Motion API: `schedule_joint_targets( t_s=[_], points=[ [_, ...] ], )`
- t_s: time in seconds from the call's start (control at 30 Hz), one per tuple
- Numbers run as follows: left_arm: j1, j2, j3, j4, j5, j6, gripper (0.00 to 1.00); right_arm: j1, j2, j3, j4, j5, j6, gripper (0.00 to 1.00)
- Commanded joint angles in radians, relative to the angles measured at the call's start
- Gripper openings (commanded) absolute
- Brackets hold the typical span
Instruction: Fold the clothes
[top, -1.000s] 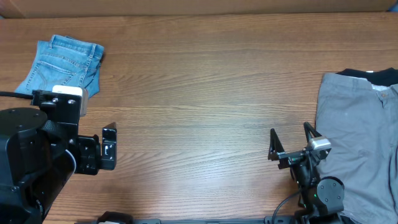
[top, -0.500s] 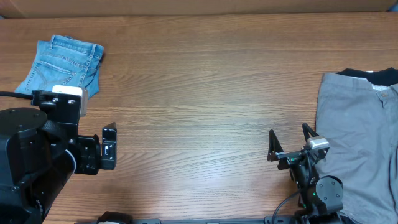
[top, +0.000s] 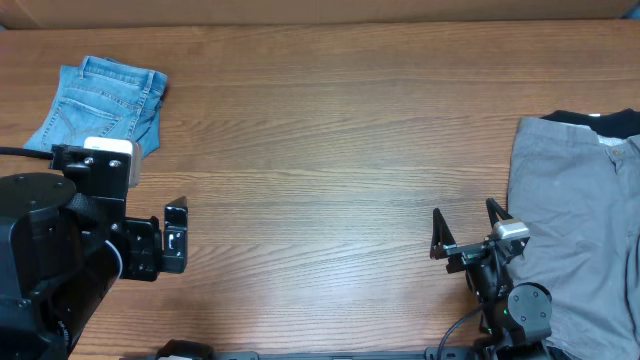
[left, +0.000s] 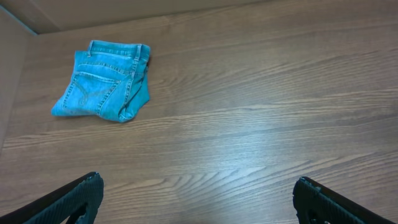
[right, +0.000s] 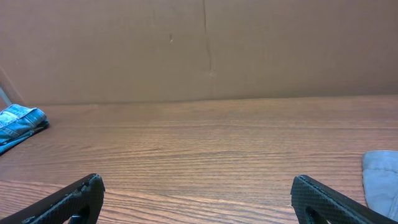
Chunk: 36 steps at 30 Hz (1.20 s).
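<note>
Jeans (left: 106, 81) lie in a folded bundle on the tabletop (left: 261, 124), well ahead of my left pincer (left: 198, 198) and off to its left, apart from it. Left pincer spread wide, holding nothing. Right pincer (top: 467, 228) far to the left pincer's right, also wide and empty.

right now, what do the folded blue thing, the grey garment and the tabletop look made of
Jeans: denim, by the faded blue weave and pocket stitching. Grey garment: matte woven cloth, perhaps cotton. Table: wood or wood-look laminate, streaked grain, slight sheen.
</note>
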Motion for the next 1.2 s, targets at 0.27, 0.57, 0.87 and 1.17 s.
schedule_joint_targets(
  t_s=[0.27, 0.57, 0.87, 1.17],
  points=[
    [-0.009, -0.001, -0.011, -0.004, -0.011, -0.021, 1.0, 0.001, -0.01, -0.01, 0.006, -0.009, 0.006, 1.0],
    [0.023, -0.127, -0.296, 0.4, -0.042, -0.006, 1.0, 0.001, -0.01, -0.01, 0.006, -0.01, 0.006, 1.0],
    [0.04, -0.384, -0.845, 0.95, -0.043, -0.006, 1.0, 0.001, -0.01, -0.01, 0.006, -0.009, 0.006, 1.0],
    [0.04, -0.719, -1.313, 1.224, -0.043, -0.006, 1.0, 0.001, -0.01, -0.01, 0.006, -0.01, 0.006, 1.0]
  ],
)
